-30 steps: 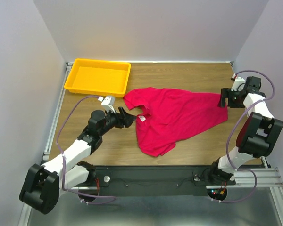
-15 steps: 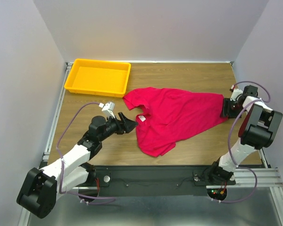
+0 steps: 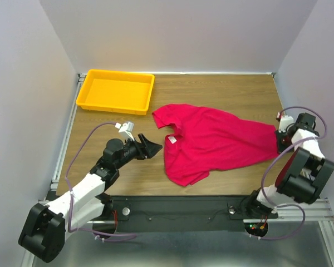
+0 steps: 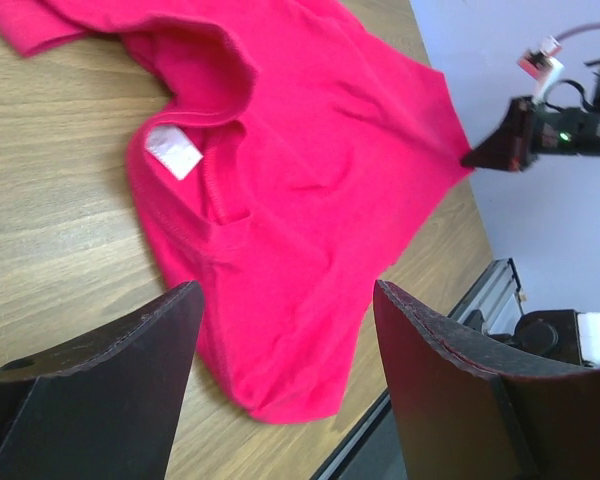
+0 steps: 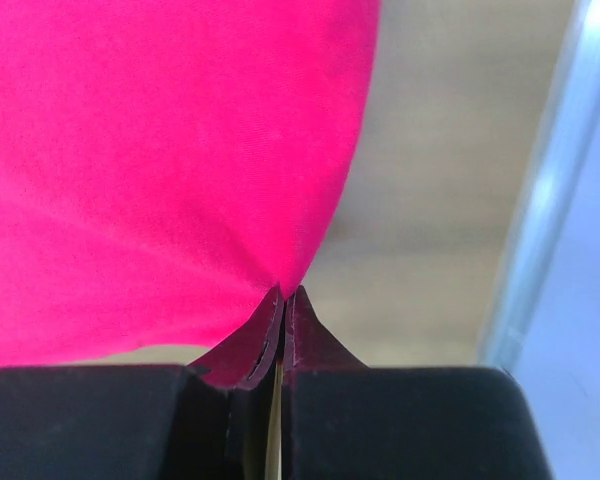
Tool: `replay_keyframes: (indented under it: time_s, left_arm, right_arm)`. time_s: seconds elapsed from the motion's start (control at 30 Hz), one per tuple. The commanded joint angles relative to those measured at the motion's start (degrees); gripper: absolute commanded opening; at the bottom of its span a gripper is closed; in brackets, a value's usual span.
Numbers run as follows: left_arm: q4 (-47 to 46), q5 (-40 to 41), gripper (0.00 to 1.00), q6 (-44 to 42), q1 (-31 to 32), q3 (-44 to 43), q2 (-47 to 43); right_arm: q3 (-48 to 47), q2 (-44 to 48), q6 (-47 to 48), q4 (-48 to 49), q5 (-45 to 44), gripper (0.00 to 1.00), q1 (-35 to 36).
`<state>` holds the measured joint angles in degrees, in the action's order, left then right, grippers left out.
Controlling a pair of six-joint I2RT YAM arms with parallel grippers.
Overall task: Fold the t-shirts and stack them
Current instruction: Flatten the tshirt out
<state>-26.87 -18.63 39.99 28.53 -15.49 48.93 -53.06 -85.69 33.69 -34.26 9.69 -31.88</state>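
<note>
Yellow tray (image 3: 116, 92): used as the landmark here.

Left gripper (image 3: 151, 147): nearer than the tray, under its right end. Jaws spread wide, nothing in them. It points at the collar side, probably waiting to take that edge.

T-shirt (image 3: 214, 142): spread on the table (image 3: 228, 89), right of the tray and nearer. Single layer, wrinkled, not yet folded. Neck label (image 3: 171, 139) faces up.

Right gripper (image 3: 280, 140): far right of the tray, pinched shut on the shirt's end corner. The cloth runs to a point there, so I judge it a pull to flatten the shirt.

Views: only the right wrist camera shows fabric caught between the closed tips. The left wrist camera shows the shirt lying loose between its own fingers (image 4: 110, 370). The overhead alone places the tray.
</note>
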Motion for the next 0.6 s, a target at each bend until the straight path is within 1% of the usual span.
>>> replay_keyframes:
  time_s: [0.0,0.03,0.07,0.1,0.13,0.17,0.2,0.23,0.27,0.3,0.33,0.37,0.4,0.43,0.47,0.5,0.53,0.57]
  left_arm:
    - [-0.4,-0.1,0.8,-1.5,0.3,-1.6,-1.2]
    - [-0.2,-0.1,0.8,-1.7,0.3,-1.8,-1.0]
    - [0.0,-0.3,0.8,-2.0,0.3,-2.2,-0.5]
    - [0.1,-0.3,0.8,-2.6,0.3,-2.4,0.1]
    - [0.1,-0.3,0.8,-2.8,0.3,-2.6,0.1]
    - [0.1,-0.2,0.8,-3.1,0.3,-2.9,0.6]
    - [0.1,-0.2,0.8,-3.5,0.3,-3.3,1.3]
    - [0.1,0.0,0.8,-4.0,0.3,-3.6,1.6]
    - [0.1,0.2,0.8,-4.3,0.3,-4.1,2.4]
    - [0.1,0.1,0.8,-4.5,0.3,-4.5,2.7]
    - [-0.1,0.2,0.8,-5.2,0.3,-4.9,3.1]
    - [-0.1,0.4,0.8,-5.4,0.3,-5.3,3.3]
    - [-0.2,0.4,0.8,-5.7,0.3,-5.8,3.6]
    - [-0.2,0.8,0.8,-6.1,0.3,-6.4,3.7]
    - [-0.2,1.1,0.8,-6.1,0.3,-6.4,3.8]
    - [-0.1,1.1,0.8,-6.2,0.3,-6.8,3.7]
    - [-0.2,1.4,0.8,-6.2,0.3,-7.1,3.7]
    - [-0.2,1.6,0.8,-5.9,0.3,-7.1,3.2]
  right_arm:
    - [4.6,10.9,15.7,-8.0,-8.5,0.01,-3.4]
    - [4.6,12.5,17.4,-8.9,-9.1,0.01,-3.7]
    - [5.6,13.9,19.3,-9.7,-9.3,0.15,-4.1]
    - [4.6,16.3,19.4,-10.7,-7.6,0.44,-4.3]
    - [4.5,17.2,19.1,-11.2,-6.0,0.44,-4.4]
    - [2.1,17.7,18.5,-11.4,-3.9,0.58,-4.5]
    - [-0.1,17.7,16.3,-12.2,-1.2,0.86,-4.5]
    - [-2.2,17.2,14.9,-12.4,1.8,0.93,-4.4]
    - [-7.0,14.4,12.8,-13.5,9.0,0.97,-4.4]
    - [-9.2,12.4,11.8,-13.9,13.0,0.97,-4.4]
    - [-11.1,10.1,11.3,-14.3,21.6,0.97,-4.4]
    - [-13.2,7.1,11.1,-14.9,26.0,0.97,-4.2]
    - [-16.3,1.5,12.9,-16.5,29.8,0.97,-2.7]
    - [-18.0,-5.3,12.5,-16.5,32.9,0.97,0.6]
    - [-19.7,-5.4,12.5,-16.3,33.5,0.97,0.6]
    - [-23.8,-11.5,12.0,-16.3,34.2,0.97,3.9]
    - [-25.9,-14.1,11.1,-15.8,34.8,0.97,5.1]
    - [-28.0,-19.3,8.6,-15.1,35.4,0.95,7.2]
